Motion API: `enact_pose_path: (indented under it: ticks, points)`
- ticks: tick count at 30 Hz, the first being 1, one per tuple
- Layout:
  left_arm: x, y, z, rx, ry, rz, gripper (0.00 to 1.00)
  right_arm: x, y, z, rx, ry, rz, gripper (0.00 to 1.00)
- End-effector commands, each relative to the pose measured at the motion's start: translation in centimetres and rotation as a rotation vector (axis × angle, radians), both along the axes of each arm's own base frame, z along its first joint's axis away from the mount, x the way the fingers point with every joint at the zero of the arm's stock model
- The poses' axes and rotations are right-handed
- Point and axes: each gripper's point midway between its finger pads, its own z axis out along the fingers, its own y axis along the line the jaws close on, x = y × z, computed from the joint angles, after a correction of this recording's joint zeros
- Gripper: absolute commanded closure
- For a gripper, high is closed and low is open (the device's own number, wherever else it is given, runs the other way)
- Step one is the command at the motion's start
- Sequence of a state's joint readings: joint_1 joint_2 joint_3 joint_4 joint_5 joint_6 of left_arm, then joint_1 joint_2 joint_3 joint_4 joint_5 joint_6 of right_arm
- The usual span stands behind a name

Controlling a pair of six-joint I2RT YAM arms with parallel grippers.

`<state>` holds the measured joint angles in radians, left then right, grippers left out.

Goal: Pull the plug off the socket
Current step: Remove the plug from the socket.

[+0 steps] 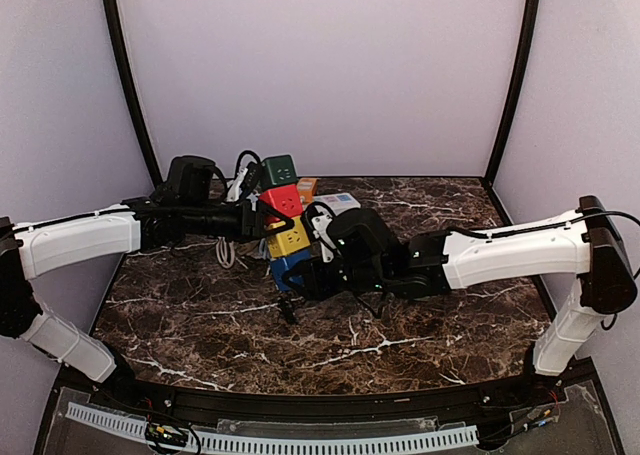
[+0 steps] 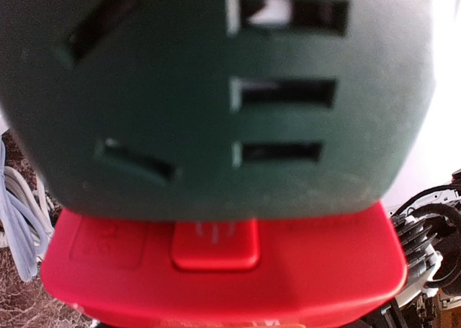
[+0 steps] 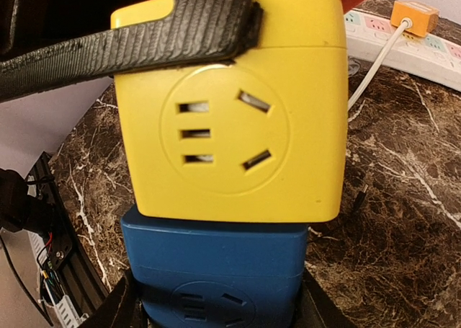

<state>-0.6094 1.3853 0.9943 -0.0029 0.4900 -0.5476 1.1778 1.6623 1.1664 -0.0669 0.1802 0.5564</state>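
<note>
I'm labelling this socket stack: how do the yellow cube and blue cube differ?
The yellow cube sits on top; the blue cube lies beneath it. The right pincer flanks the blue cube, while a ribbed black finger crosses the yellow cube's top edge. Both show round slotted socket faces.

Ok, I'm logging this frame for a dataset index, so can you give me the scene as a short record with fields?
stack, top to bottom: green cube socket, red cube socket, yellow cube socket, blue cube socket
left claw: at the red and yellow cubes; one finger lies across the yellow cube's top edge; grip unclear
right claw: fingers flank the blue cube's sides
behind: white power strip with an orange plug
surface: dark marble tabletop
</note>
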Motion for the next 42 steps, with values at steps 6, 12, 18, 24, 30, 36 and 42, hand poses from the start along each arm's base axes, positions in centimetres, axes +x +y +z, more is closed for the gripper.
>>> enact_pose_path:
  ticks: [6, 12, 18, 24, 30, 36, 42]
  points:
    - [2.2, 2.1, 6.2, -0.036, -0.27, 0.041, 0.99, 0.1, -4.5, -2.5, -0.175, -0.004, -0.036, 1.0]
    - [2.2, 2.2, 6.1, -0.035, -0.268, 0.043, 0.99, -1.4, -3.6, -2.2, -0.203, -0.066, 0.053, 1.0]
    - [2.4, 2.2, 6.1, -0.035, -0.267, 0.044, 0.99, -2.7, -2.5, -2.0, -0.205, -0.105, 0.136, 1.0]
    - [2.4, 2.2, 6.0, -0.034, -0.264, 0.047, 0.99, -4.0, -1.4, -1.8, -0.188, -0.126, 0.204, 1.0]
    - [2.5, 2.4, 6.1, -0.036, -0.265, 0.051, 0.99, -3.7, -1.4, -2.0, -0.206, -0.143, 0.167, 1.0]
    - [2.5, 2.5, 6.2, -0.036, -0.271, 0.057, 0.99, -2.2, -3.0, -2.7, -0.232, -0.092, -0.006, 1.0]
    - [2.5, 2.6, 6.2, -0.034, -0.273, 0.06, 0.99, -1.8, -4.3, -3.8, -0.228, -0.005, -0.116, 1.0]
